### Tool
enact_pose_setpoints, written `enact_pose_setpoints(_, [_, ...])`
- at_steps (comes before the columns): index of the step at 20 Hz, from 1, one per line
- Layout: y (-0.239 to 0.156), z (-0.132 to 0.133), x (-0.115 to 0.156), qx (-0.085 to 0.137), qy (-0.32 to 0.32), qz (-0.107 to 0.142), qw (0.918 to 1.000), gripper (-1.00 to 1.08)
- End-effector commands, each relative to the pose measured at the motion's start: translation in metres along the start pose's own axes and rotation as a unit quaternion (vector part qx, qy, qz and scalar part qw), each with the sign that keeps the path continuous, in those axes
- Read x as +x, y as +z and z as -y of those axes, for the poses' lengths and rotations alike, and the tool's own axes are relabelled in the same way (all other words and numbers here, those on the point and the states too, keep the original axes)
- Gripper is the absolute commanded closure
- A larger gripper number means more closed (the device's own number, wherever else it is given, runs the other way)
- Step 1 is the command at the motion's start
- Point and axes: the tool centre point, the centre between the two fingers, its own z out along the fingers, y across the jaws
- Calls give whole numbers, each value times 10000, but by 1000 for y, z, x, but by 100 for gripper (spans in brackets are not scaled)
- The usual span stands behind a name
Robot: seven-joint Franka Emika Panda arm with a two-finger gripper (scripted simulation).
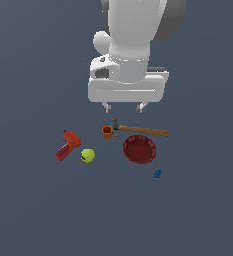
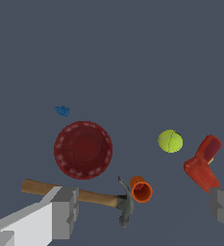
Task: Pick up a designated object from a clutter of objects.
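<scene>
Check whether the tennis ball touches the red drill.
Apart. The wrist view shows bare floor between the tennis ball and the red drill.

Ball (image 1: 87, 155) between drill (image 1: 68, 145) and bowl (image 1: 139, 149)

red drill (image 2: 203, 166) partly behind tool finger, blue piece (image 1: 157, 174) perhaps too small

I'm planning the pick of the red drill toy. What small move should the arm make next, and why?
Probably shift the tool toward the exterior view's left. Its fingers are open and empty, hanging above the orange cup and hammer, while the red drill toy lies off to that side, beside the tennis ball.
</scene>
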Motion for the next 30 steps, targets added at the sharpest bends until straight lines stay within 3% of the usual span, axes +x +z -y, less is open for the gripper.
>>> enact_pose_setpoints(1, [0, 0, 0, 0, 0, 0, 10000, -100])
enact_pose_setpoints(18, [16, -24, 10, 124, 264, 178, 9994, -100])
enact_pose_setpoints(25, [47, -61, 24, 346, 749, 457, 9955, -100])
enact_pose_setpoints(30, [82, -103, 34, 599, 1264, 733, 9875, -100])
